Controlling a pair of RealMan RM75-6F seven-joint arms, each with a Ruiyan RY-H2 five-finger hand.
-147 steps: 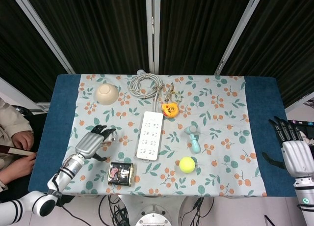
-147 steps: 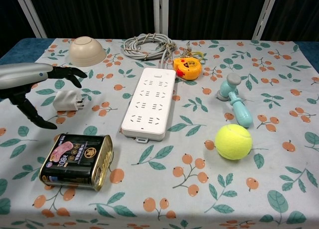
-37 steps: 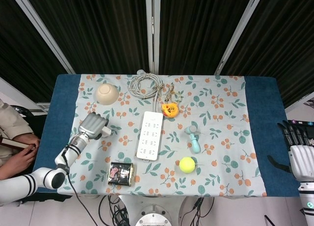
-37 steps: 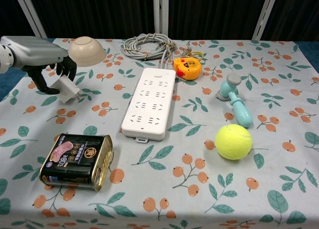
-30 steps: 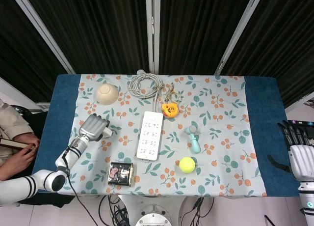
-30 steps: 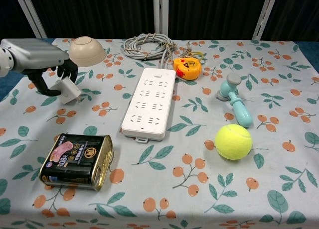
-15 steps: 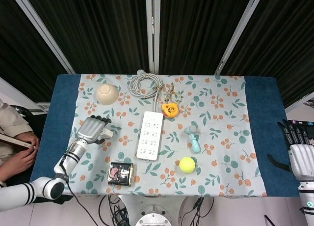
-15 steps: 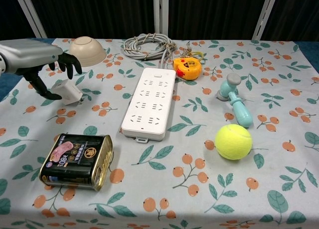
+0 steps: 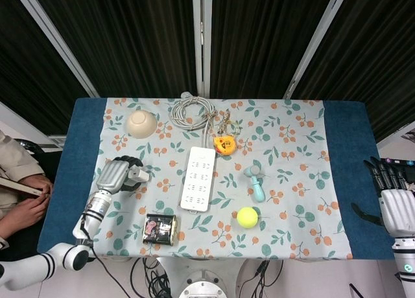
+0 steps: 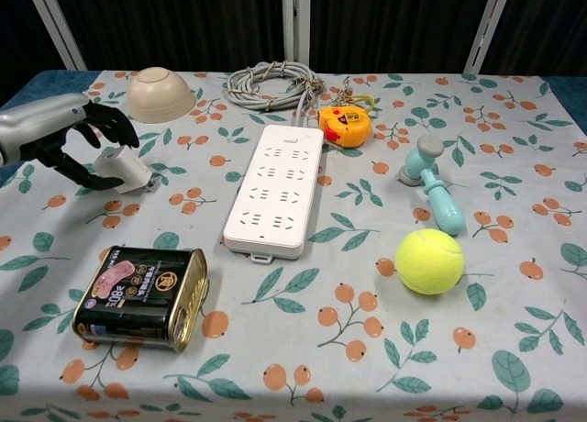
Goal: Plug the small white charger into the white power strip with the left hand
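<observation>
**Now: left hand curved around the charger, power strip untouched**

Presently the left hand [image 10: 64, 138] is seen low over the left side of the worktop [image 9: 343, 175], its silver back turned upward and its dark fingers [image 10: 115, 124] half closed and curved around the small white charger [image 10: 122, 170]. Whether a fingertip touches the charger, or whether it is gripped, cannot be told. The charger is lying on the flowered cloth [image 10: 367, 349], between the fingers and thumb, well apart from the white power strip [image 10: 276, 188], which is laid lengthwise at the middle of the cloth. In the head view the left forearm [image 9: 94, 210] is angled up from the near left corner. The right hand [image 9: 394, 204] is held at the far right edge, fingers extended upward and apart, empty. A tin can [image 10: 142, 296] is placed near the charger, toward the front.
</observation>
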